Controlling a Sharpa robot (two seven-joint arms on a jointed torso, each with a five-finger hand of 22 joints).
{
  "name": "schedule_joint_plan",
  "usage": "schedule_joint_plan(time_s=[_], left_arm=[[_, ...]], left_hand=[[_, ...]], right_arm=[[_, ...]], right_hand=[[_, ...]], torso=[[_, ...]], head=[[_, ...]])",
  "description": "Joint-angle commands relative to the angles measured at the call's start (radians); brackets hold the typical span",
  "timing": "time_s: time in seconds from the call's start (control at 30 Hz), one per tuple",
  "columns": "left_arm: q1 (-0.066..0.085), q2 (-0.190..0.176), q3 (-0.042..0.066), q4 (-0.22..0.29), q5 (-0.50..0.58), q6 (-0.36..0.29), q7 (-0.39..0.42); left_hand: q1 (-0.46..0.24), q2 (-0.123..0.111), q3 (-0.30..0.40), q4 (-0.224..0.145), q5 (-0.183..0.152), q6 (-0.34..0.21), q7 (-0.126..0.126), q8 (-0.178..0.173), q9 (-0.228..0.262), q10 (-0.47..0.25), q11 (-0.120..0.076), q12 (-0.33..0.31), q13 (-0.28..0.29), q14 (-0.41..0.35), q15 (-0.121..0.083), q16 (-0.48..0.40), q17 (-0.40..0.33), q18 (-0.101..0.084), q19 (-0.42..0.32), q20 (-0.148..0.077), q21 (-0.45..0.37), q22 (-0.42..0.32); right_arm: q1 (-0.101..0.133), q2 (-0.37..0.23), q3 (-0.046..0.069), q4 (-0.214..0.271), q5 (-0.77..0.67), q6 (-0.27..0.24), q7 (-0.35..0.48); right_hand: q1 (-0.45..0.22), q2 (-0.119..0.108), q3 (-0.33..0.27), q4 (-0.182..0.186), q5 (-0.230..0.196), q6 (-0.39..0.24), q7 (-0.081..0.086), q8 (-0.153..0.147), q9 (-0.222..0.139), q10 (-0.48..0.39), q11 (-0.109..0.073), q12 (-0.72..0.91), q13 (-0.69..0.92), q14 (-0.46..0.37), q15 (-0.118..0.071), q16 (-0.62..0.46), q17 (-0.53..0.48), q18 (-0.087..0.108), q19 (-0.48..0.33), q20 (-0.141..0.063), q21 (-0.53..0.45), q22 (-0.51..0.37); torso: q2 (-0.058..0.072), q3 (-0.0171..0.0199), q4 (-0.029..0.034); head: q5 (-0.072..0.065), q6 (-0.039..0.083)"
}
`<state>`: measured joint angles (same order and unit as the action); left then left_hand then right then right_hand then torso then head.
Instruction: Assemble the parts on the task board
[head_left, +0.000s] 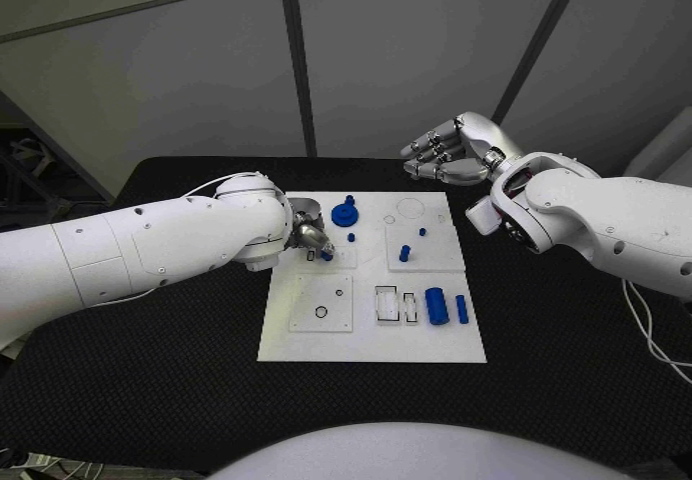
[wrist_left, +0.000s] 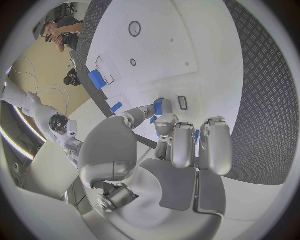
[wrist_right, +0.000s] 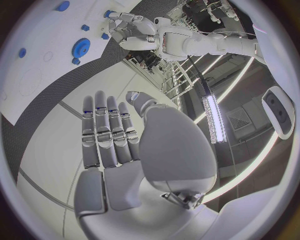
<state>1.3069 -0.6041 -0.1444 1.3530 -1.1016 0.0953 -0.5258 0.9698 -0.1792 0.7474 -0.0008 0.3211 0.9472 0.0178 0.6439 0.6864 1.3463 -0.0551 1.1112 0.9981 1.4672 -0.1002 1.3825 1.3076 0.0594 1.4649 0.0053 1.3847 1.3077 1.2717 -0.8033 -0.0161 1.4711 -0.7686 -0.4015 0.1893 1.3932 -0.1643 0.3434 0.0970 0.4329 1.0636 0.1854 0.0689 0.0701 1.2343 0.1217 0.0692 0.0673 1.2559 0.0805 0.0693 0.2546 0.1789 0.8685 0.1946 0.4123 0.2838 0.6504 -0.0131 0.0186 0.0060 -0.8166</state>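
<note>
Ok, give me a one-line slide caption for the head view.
Left hand pinches a small blue part at the task board while the right hand waits off the board.

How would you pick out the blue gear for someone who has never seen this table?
Start at the white task board in the middle of the black table. Go to its far edge, just beside the left hand. The blue gear lies there: a round toothed disc, wider than the small blue pegs and unlike the two long cylinders nearer the robot.
</note>
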Motion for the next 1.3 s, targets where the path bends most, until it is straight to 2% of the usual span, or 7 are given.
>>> schedule_joint_plan(time_s=[0.03, 0.47, 0.63, 1.0, 1.3], left_arm=[[-0.001, -0.005, -0.002, 0.002, -0.005, -0.026, -0.009], [-0.001, -0.020, -0.001, 0.012, -0.005, -0.080, -0.009], [-0.001, -0.018, -0.001, 0.009, -0.003, -0.066, -0.010], [0.000, -0.010, -0.001, 0.002, 0.008, -0.029, -0.012], [0.000, -0.002, -0.001, 0.003, 0.023, -0.028, -0.012]], left_hand=[[0.045, 0.040, 0.071, -0.064, 0.003, -0.006, 0.002, 0.003, 0.003, 0.004, 0.003, -0.003, -0.002, 0.054, -0.007, -0.005, 0.087, -0.005, 0.023, -0.004, 0.000, 0.031], [0.050, 0.043, 0.079, -0.069, 0.004, -0.006, 0.004, 0.006, 0.003, 0.004, 0.003, -0.005, -0.004, 0.055, -0.007, -0.004, 0.088, -0.006, 0.026, -0.003, 0.004, 0.037], [0.050, 0.043, 0.079, -0.069, 0.004, -0.006, 0.004, 0.006, 0.003, 0.004, 0.003, -0.005, -0.004, 0.055, -0.006, -0.004, 0.088, -0.006, 0.026, -0.003, 0.005, 0.037], [0.051, 0.043, 0.080, -0.070, 0.004, -0.006, 0.004, 0.006, 0.003, 0.005, 0.004, -0.004, -0.004, 0.055, -0.006, -0.004, 0.088, -0.006, 0.026, -0.003, 0.005, 0.038], [0.051, 0.043, 0.081, -0.070, 0.004, -0.006, 0.004, 0.006, 0.003, 0.005, 0.004, -0.004, -0.003, 0.055, -0.006, -0.004, 0.088, -0.007, 0.027, -0.003, 0.006, 0.039]], right_arm=[[0.002, 0.000, 0.001, 0.001, -0.002, 0.004, 0.005], [0.002, 0.001, 0.001, -0.002, -0.002, 0.004, 0.006], [0.002, 0.001, 0.001, -0.003, -0.002, 0.005, 0.006], [0.002, 0.001, 0.001, -0.002, -0.002, 0.007, 0.003], [0.002, 0.002, 0.001, -0.003, -0.002, 0.008, 0.003]], right_hand=[[-0.009, 0.000, -0.003, 0.001, 0.006, -0.004, 0.003, -0.003, 0.000, -0.004, 0.000, -0.005, -0.001, -0.005, 0.001, -0.006, -0.001, 0.003, -0.002, 0.006, -0.005, -0.001], [-0.009, 0.000, -0.003, 0.001, 0.007, -0.004, 0.004, -0.003, 0.000, -0.004, 0.000, -0.005, -0.001, -0.005, 0.001, -0.006, -0.001, 0.003, -0.001, 0.006, -0.006, -0.001], [-0.009, 0.000, -0.003, 0.001, 0.007, -0.004, 0.004, -0.003, 0.000, -0.004, 0.000, -0.005, -0.001, -0.005, 0.001, -0.006, -0.001, 0.003, -0.001, 0.006, -0.006, -0.001], [-0.009, 0.000, -0.003, 0.001, 0.007, -0.004, 0.004, -0.003, 0.000, -0.004, 0.000, -0.005, -0.001, -0.005, 0.001, -0.006, -0.001, 0.003, -0.001, 0.006, -0.006, -0.001], [-0.009, 0.000, -0.003, 0.001, 0.007, -0.004, 0.004, -0.003, 0.000, -0.004, 0.000, -0.005, -0.001, -0.005, 0.001, -0.006, -0.001, 0.003, -0.001, 0.006, -0.006, -0.001]], torso=[[0.000, -0.0004, 0.0009], [0.000, -0.0004, 0.0003], [0.001, 0.0005, -0.0006], [0.001, 0.0001, -0.0003], [0.001, -0.0001, -0.0001]], head=[[-0.001, 0.000], [0.001, 0.001], [0.001, 0.003], [0.001, -0.001], [-0.001, 0.001]])
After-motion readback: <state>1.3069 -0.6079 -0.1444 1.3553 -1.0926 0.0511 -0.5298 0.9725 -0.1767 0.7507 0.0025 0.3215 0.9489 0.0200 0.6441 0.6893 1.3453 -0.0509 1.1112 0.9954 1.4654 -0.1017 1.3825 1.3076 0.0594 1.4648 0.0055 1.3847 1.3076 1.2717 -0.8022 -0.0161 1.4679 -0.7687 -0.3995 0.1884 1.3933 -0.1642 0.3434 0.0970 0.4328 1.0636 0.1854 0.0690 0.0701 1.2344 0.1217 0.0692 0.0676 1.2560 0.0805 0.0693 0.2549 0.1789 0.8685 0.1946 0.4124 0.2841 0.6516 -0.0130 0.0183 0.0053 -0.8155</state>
